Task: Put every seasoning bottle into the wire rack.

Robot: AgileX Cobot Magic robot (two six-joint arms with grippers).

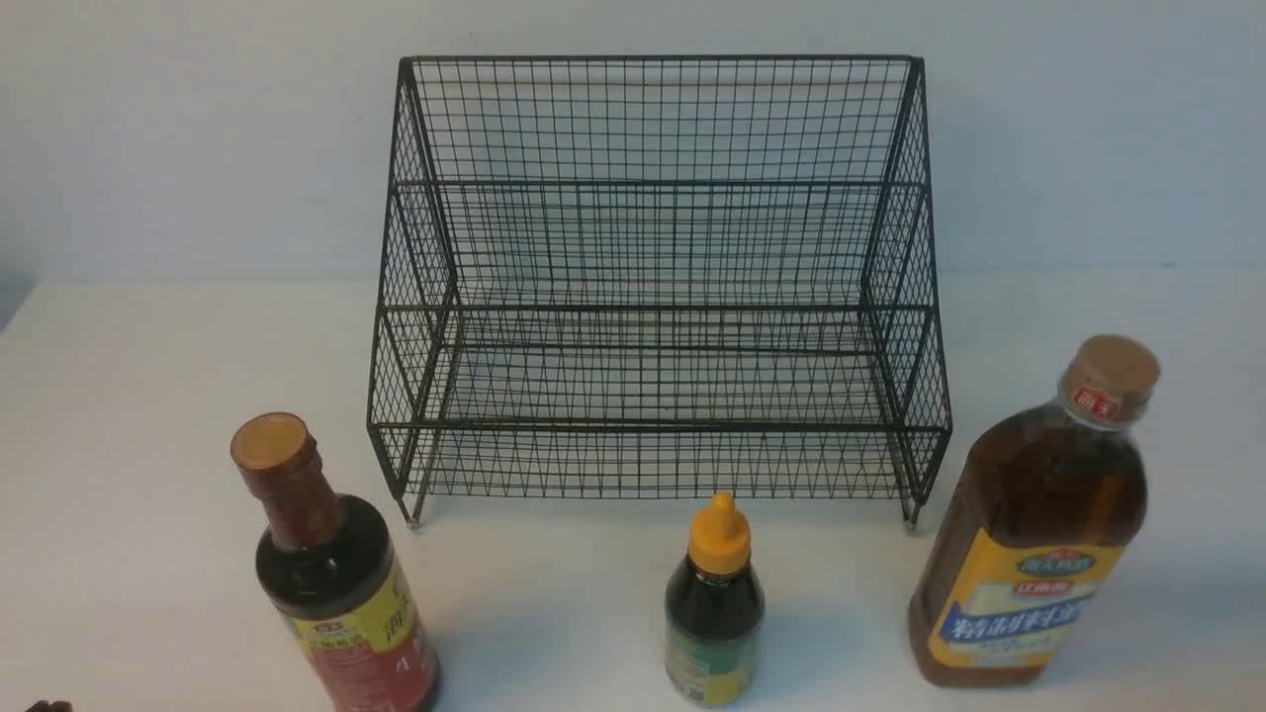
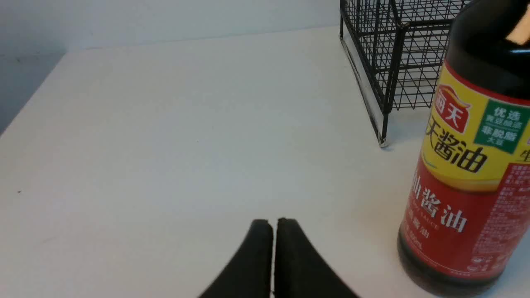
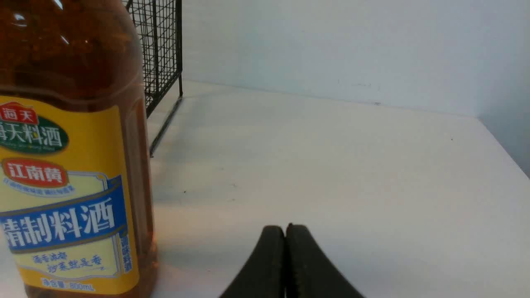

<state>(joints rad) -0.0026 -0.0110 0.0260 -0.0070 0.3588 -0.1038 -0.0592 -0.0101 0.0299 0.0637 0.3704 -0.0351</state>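
Standing upright on the white table [image 1: 148, 445], three bottles face the empty black wire rack [image 1: 658, 184] at 12 o'clock: soy sauce bottle [image 1: 336, 583] at 8 o'clock, small squeeze bottle [image 1: 714, 613] at 6, amber cooking-wine bottle [image 1: 1029, 554] at 4. The left gripper [image 2: 273, 225] and right gripper [image 3: 285, 231] are both pressed together, holding nothing.

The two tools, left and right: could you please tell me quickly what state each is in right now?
Left tool: closed, holding nothing.
Right tool: closed, holding nothing.
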